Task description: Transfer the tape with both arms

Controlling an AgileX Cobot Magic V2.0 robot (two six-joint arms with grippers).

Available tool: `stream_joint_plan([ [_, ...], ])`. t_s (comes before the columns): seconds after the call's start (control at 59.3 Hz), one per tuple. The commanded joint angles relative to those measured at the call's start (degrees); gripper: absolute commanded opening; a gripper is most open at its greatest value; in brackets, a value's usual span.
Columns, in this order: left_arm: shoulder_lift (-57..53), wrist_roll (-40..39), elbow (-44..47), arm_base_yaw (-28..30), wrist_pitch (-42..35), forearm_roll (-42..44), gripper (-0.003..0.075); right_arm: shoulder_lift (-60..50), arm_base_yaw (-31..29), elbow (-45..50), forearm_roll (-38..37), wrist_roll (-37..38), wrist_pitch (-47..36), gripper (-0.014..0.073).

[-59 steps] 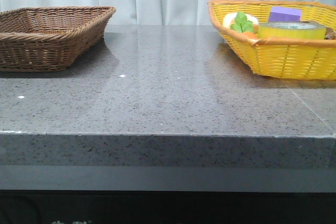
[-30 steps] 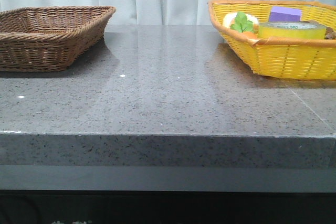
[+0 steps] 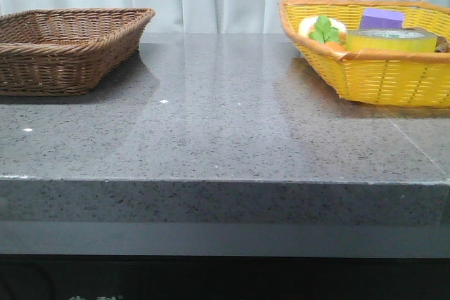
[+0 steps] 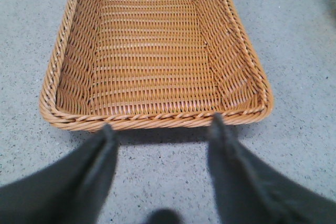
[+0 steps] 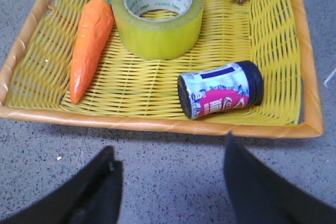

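The tape point(image 5: 158, 14) lies flat in the yellow basket point(image 5: 307, 93) at the counter's far right corner, beside a carrot point(image 5: 90, 43). It is judged light, stiff and slippery; gripping across its wall is advised. Both grippers point(image 5: 168, 182) point(image 4: 160, 156) are spread apart, empty.

A grey speckled stone surface point(image 3: 225, 131) fills the middle of the front view, its thick front edge running across the lower half of the frame. A brown wicker basket point(image 3: 67, 50) sits directly on it at the upper left. A yellow woven basket point(image 3: 380, 79) with an orange rim sits at the upper right, well apart from the brown one.
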Motion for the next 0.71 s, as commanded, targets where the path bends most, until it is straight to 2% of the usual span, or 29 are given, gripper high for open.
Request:
stream_joint_plan([
  [0.0,0.2,-0.5,-1.9,-0.3,-6.1,-0.2,0.0514,0.8,-0.1,-2.2,-0.5,-0.4,-3.5,0.0521],
  [0.135,0.2,-0.4,-1.9,-0.7,-7.9,-0.2,0.0512,3.6,-0.8,-5.2,-0.4,-0.3,-1.6,0.0521],
  [0.253,0.2,0.0,-2.0,-4.4,-8.5,-0.2,0.0512,8.0,-4.0,-10.9,-0.4,0.1,1.7,0.0521],
  [0.422,0.2,0.0,-2.0,-15.4,-10.4,-0.2,0.0512,16.5,-8.9,-20.8,2.3,0.3,6.5,0.0521],
  [0.523,0.2,0.0,-2.0,-22.7,-10.5,-0.1,0.0512,22.0,-9.3,-27.3,3.6,0.3,10.0,0.0521],
  [0.692,0.2,0.0,-2.0,-31.7,-10.5,-0.1,0.0512,31.3,-9.3,-37.9,6.3,-0.6,17.2,0.0521],
])
